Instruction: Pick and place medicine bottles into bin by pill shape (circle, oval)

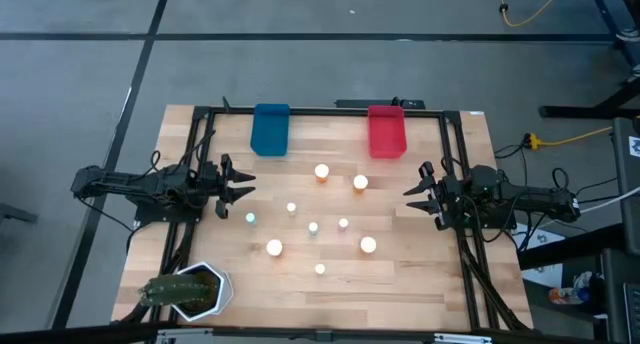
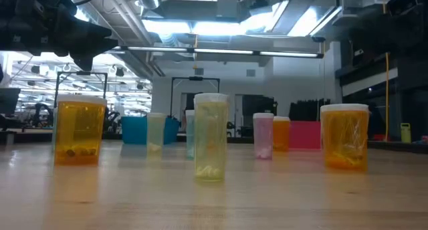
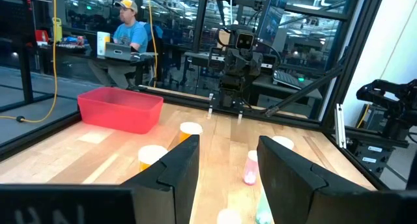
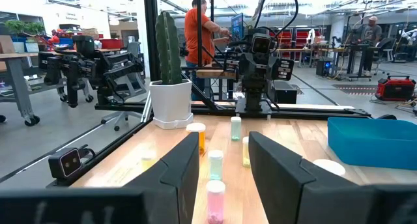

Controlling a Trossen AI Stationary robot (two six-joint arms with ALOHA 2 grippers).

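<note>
Several small white-capped medicine bottles stand upright on the wooden table, scattered around its middle (image 1: 313, 227). Some are amber (image 2: 80, 131), two pale yellow (image 2: 210, 138), one pink (image 2: 263, 135). My left gripper (image 1: 240, 189) is open and empty at the table's left side, pointing toward the bottles. It also shows in the left wrist view (image 3: 228, 178). My right gripper (image 1: 412, 196) is open and empty at the right side, facing the bottles. It also shows in the right wrist view (image 4: 221, 165). Neither gripper touches a bottle.
A blue bin (image 1: 270, 129) and a red bin (image 1: 386, 131) stand at the table's far edge. A green cactus in a white pot (image 1: 185, 289) stands at the near left corner. A black frame borders the table. People show in the room beyond.
</note>
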